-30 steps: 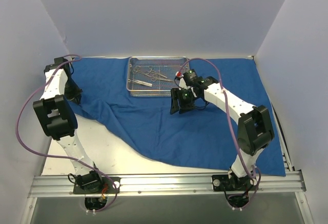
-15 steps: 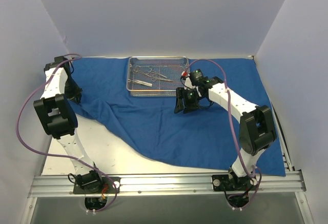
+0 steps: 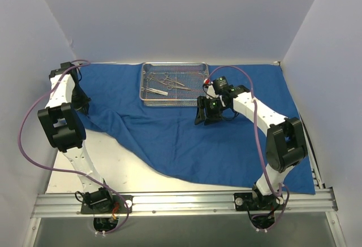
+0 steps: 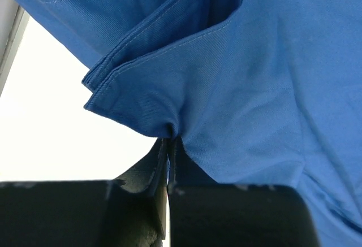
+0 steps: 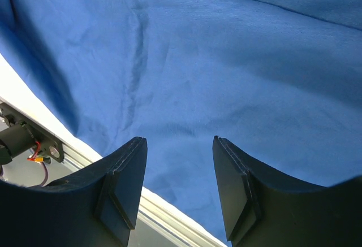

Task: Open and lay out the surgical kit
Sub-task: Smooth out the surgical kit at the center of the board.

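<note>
The royal-blue cloth wrap lies spread over most of the table, its front-left part pulled back in a diagonal edge. The silver wire-mesh tray sits on it at the back centre, with thin steel instruments inside. My left gripper is at the cloth's left edge. In the left wrist view the left gripper is shut on a bunched fold of the cloth. My right gripper hovers just in front of the tray's right corner. In its wrist view the right gripper is open over flat cloth, holding nothing.
Bare white tabletop shows at the front left where the cloth is drawn back. White walls enclose the left, back and right sides. An aluminium rail runs along the near edge. Purple cables loop off both arms.
My left gripper has closed fully on the cloth fold. The right gripper has shifted slightly to the right, still open.
</note>
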Controlling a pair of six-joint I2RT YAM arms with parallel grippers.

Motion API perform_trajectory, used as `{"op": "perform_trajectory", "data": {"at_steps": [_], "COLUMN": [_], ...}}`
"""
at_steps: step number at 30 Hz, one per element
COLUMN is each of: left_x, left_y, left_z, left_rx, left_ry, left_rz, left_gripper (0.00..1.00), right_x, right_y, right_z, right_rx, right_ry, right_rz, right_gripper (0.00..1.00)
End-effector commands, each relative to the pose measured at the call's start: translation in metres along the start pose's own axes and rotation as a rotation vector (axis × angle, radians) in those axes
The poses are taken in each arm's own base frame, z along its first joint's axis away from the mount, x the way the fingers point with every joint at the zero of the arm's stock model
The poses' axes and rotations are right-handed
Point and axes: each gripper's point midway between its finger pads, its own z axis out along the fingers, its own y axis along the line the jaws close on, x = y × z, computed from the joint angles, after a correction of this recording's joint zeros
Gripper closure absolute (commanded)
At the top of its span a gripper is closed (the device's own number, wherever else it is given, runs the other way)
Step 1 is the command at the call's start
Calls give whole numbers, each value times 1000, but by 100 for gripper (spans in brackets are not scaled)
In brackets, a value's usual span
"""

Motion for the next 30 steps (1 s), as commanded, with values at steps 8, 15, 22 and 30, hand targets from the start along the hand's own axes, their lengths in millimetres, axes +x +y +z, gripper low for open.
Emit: {"op": "perform_trajectory", "data": {"at_steps": [8,15,22,30], "left_x": [32,101,132,155], "left_y": [38,66,110,164], "left_z": [-25,-59,-89,-92], "left_rx": [-138,-119,-112,-260], "left_ry": [66,117,98,124], "left_rz": [-91,-216,-332,-442], "left_gripper": [98,98,98,98], "right_x": [-9,-24,-21,-10], "right_y": [1,-1,13,31], "right_z": [-17,-17,-3,10], "right_rx": [-23,-38,-67,-99], "right_ry": [-23,-15,31,71], "right_rz": [-17,-2,7,-18], "right_gripper": [50,50,50,49]}}
